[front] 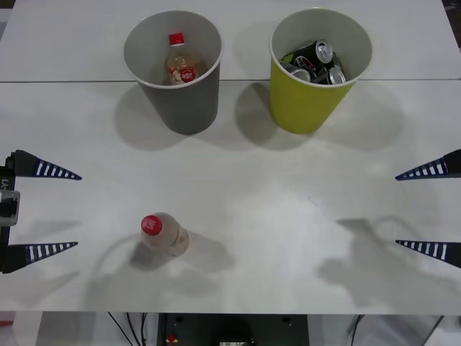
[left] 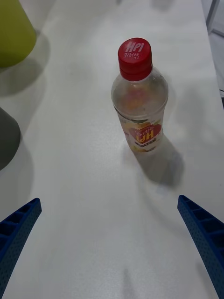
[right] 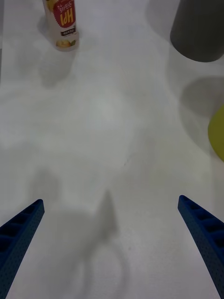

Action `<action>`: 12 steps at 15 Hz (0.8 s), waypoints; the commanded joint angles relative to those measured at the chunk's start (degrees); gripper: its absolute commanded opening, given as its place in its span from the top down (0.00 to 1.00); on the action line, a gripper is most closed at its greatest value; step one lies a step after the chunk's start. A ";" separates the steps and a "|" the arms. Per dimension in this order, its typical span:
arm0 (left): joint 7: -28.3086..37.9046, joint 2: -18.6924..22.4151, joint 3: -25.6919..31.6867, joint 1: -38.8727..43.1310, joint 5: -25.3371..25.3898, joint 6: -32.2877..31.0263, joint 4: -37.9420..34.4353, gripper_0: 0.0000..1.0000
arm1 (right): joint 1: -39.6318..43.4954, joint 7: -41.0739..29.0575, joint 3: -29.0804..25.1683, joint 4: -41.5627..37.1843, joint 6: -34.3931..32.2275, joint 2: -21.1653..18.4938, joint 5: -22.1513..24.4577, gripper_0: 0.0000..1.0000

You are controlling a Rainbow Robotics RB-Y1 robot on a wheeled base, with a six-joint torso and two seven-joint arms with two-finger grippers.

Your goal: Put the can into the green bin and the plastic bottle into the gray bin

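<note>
Tabletop (front: 238,216), white and wide, carries everything, with two cup-shaped bins standing side by side at its far edge. The gray bin (front: 184,101) sits on the robot's left and already holds a red-capped bottle with amber-orange liquid (front: 181,65); the green bin (front: 310,101) sits just to its right and holds several dark cans (front: 317,63). No can stands loose on the table, so that half of the task looks finished. The left gripper (front: 45,211) hangs at the table's left edge with its blue ribbed fingers spread wide and holding nothing, and the right gripper (front: 431,209) mirrors it at the right edge, equally wide and empty. The plastic bottle (front: 164,234) stands upright on the near left part of the table, well apart from both bins and nearer the left gripper than the right. From the left wrist its red cap (left: 134,57) and red-and-white label (left: 145,135) face the camera, right of centre between the fingers (left: 18,224). The step in hand appears to be the left arm's reach for this bottle. To do it well, the arm would likely travel ahead while shifting toward the table's near edge to get the bottle centred between the fingers. It would close on the clear body below the cap, gently, since a light, empty-looking bottle may tip or squash. It then needs a lift high enough to clear the gray bin's rim.
</note>
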 commanded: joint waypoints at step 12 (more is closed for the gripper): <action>-4.49 -5.41 -6.39 -3.22 2.67 -2.85 8.74 0.00 | 0.00 0.00 0.00 0.00 0.00 0.00 0.00 0.00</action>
